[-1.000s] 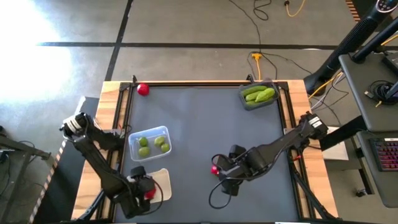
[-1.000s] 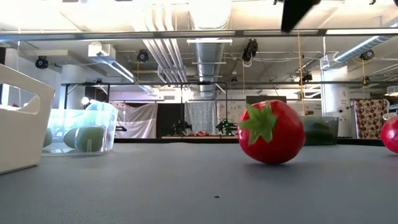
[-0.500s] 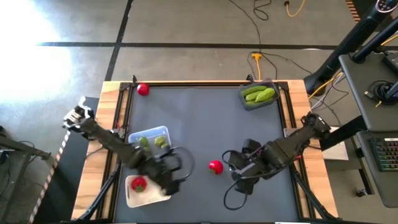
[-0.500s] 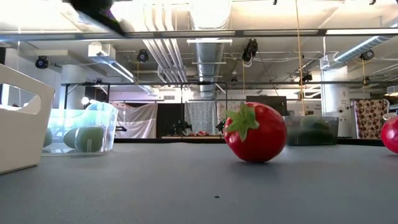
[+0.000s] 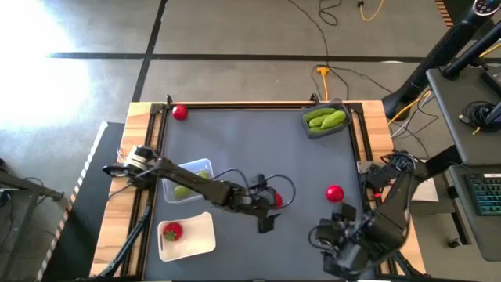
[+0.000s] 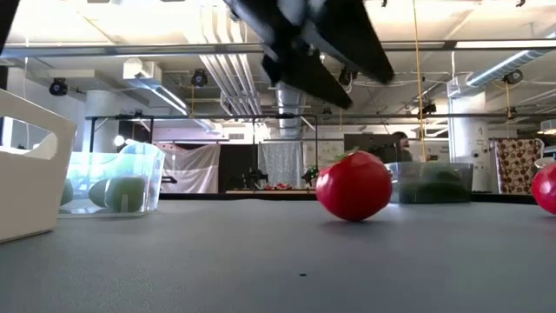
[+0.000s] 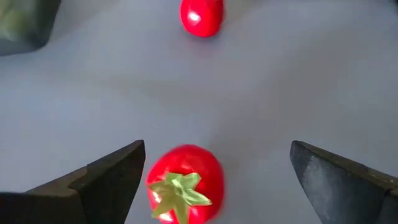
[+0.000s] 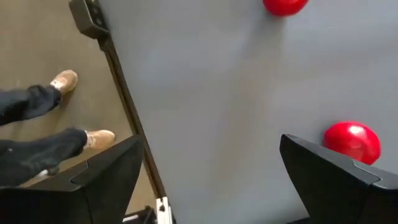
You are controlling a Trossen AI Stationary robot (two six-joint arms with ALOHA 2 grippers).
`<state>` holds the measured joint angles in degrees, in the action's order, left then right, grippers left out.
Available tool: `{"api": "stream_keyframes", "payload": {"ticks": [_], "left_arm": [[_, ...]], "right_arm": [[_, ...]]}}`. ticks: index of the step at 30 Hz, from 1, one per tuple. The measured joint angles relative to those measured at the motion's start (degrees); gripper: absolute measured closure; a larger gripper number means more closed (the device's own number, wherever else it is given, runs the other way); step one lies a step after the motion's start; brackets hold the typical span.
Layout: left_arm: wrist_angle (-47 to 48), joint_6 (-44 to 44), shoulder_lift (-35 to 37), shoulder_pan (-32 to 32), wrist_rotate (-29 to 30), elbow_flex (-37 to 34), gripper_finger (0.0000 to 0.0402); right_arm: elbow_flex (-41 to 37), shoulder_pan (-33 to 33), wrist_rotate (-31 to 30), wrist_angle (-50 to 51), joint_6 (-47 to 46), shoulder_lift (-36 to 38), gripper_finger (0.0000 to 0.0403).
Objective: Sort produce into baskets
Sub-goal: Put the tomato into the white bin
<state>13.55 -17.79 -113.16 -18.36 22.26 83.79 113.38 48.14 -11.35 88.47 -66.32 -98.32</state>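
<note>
The white basket (image 5: 196, 235) at the table's near left holds one tomato (image 5: 171, 231), the clear basket (image 5: 202, 167) behind it holds limes (image 6: 124, 192), and the dark basket (image 5: 313, 128) at the far right corner holds cucumbers (image 5: 326, 119); a fourth tomato (image 5: 180, 112) lies loose at the far left corner. Compared with half a second ago, the left gripper (image 5: 268, 205) has reached from the white basket to the table's middle, its jaws spread wide on either side of a loose tomato (image 7: 185, 183) without touching it. Meanwhile the right gripper (image 5: 338, 239), jaws also apart, has pulled back to the near right corner, and another tomato (image 5: 334, 193) now lies right of centre.
</note>
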Motion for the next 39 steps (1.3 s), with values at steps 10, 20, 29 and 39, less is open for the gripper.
{"api": "stream_keyframes", "payload": {"ticks": [10, 20, 29, 39], "left_arm": [[-0.51, 1.89, -10.62, 2.29, -2.29, 5.01, 0.0022], [-3.84, -0.09, -13.94, 2.15, -2.47, 5.40, 0.0038], [0.82, -3.14, -12.41, 0.91, -2.27, 5.05, 0.0136], [28.28, -15.03, 5.97, -11.41, 3.08, 4.47, 0.0136]], "right_arm": [[-0.02, 2.01, -3.74, 0.06, -5.75, 0.00, 0.0035], [-0.17, 1.97, -5.80, -0.02, -5.06, 0.00, 0.0035], [-0.28, 1.71, -8.26, -0.02, -2.67, 0.00, 0.0035], [-0.60, -2.07, -13.61, -0.88, 6.22, 0.00, 0.0035]]}}
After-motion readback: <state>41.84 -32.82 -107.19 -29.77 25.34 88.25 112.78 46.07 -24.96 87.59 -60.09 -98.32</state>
